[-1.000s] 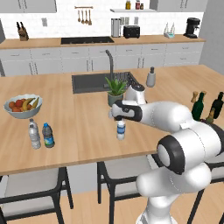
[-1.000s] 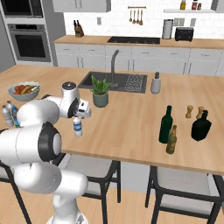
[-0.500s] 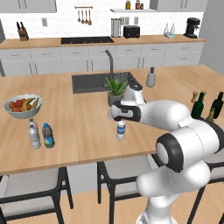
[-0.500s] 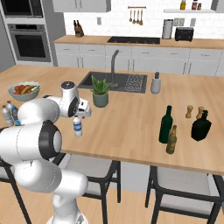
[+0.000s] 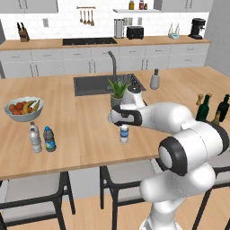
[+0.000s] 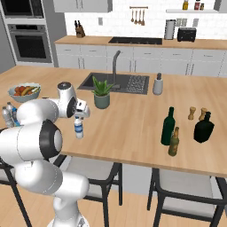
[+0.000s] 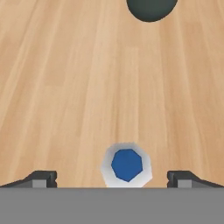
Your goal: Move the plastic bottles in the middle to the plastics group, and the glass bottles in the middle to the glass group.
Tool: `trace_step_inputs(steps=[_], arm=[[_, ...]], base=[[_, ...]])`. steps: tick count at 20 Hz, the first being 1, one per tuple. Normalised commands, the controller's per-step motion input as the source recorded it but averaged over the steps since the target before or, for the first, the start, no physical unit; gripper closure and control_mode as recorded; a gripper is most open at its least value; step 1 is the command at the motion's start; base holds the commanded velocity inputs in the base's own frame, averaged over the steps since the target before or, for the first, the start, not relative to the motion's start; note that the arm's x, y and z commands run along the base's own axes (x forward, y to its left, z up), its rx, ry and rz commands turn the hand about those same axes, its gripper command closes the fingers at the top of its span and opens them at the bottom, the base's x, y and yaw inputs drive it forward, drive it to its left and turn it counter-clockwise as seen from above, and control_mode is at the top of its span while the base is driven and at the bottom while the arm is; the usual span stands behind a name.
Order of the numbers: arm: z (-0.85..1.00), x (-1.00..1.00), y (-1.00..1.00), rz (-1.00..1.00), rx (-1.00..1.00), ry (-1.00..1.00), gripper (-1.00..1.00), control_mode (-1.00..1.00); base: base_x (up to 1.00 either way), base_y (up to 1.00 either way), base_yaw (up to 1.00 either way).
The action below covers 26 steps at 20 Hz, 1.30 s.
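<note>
Gripper (image 7: 113,179) hangs directly over the blue-capped water bottle (image 5: 124,134), fingers spread wide to either side of the cap and holding nothing; the bottle stands upright near the front edge of the wooden island counter (image 5: 85,130), just in front of the potted plant (image 5: 117,91). Judged light, thin-walled and smooth, so likely to tip or slip; best gripped around the body below the cap. Surrounding counter is flat, kitchen behind.

We see a fruit bowl (image 5: 21,108) at far left, a potted plant (image 5: 117,91) beside the sink (image 5: 96,84), and a coffee maker (image 5: 196,28) far back.
</note>
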Motion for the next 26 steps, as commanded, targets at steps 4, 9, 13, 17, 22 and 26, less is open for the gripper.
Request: trace_step_inputs(steps=[4, 9, 13, 17, 22, 26], arm=[[0.00, 0.00, -0.01, 0.00, 0.00, 0.00, -1.00, -1.00], [0.00, 0.05, 0.00, 0.00, 0.00, 0.00, -1.00, -1.00], [0.00, 0.16, -0.01, 0.00, 0.00, 0.00, -1.00, -1.00], [0.00, 0.08, -0.04, 0.00, 0.00, 0.00, -1.00, -1.00], [-0.10, 0.00, 0.00, 0.00, 0.00, 0.00, -1.00, -1.00], [-0.12, 0.00, 0.00, 0.00, 0.00, 0.00, -1.00, -1.00]], base=[[0.00, 0.00, 0.00], [0.00, 0.00, 0.00], [0.00, 0.00, 0.00], [0.00, 0.00, 0.00], [0.00, 0.00, 0.00], [0.00, 0.00, 0.00]])
